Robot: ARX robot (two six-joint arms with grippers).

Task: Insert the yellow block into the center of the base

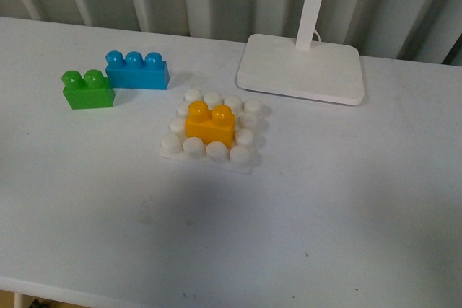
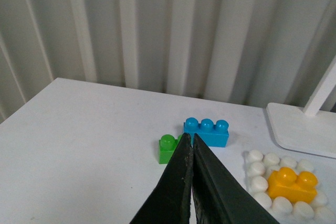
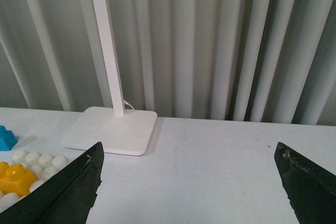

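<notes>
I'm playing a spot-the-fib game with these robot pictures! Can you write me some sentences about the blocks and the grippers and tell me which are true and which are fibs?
1. The yellow block sits on the base, with white studs showing all around it. True.
2. The green block is stacked on top of the blue block. False: both stand on the table, side by side.
3. The left gripper is shut with nothing in it. True.
4. The right gripper is squeezing the yellow block. False: its jaws are wide open and empty, and the block is on the base.
5. A white lamp foot stands behind the base. True.
</notes>
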